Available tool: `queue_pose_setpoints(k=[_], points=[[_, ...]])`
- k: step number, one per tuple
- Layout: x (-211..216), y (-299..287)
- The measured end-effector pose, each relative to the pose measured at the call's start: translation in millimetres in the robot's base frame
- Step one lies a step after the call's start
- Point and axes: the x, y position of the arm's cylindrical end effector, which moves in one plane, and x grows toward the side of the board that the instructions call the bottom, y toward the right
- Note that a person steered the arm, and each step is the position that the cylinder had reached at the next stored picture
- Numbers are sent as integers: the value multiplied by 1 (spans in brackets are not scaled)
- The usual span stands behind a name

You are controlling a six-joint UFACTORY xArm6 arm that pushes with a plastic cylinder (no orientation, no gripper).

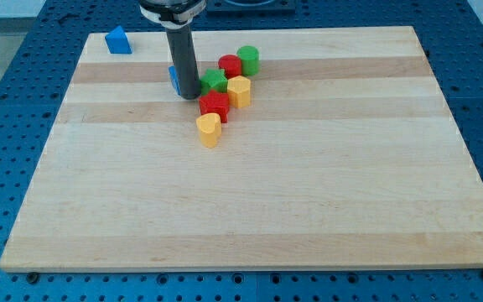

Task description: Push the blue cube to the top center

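The blue cube (173, 78) sits in the upper middle-left of the wooden board (250, 201), mostly hidden behind my dark rod. My tip (189, 96) rests on the board right against the cube's right front side. Just right of the tip lies a green star-shaped block (215, 81). A red cylinder (230, 65) and a green cylinder (248, 58) stand up and to the right of it.
A yellow angular block (239, 90), a red block (215, 106) and a yellow heart-shaped block (210, 129) trail down from the cluster. A blue house-shaped block (118, 40) sits at the board's top left corner. A blue pegboard (7, 126) surrounds the board.
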Motion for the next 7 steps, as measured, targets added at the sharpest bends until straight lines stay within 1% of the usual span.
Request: queue_pose_setpoints(k=[1,3,4,5,6,7], points=[[-12,-6],[-12,-38],[-18,-39],[-35,-21],[-56,-17],[-61,-21]])
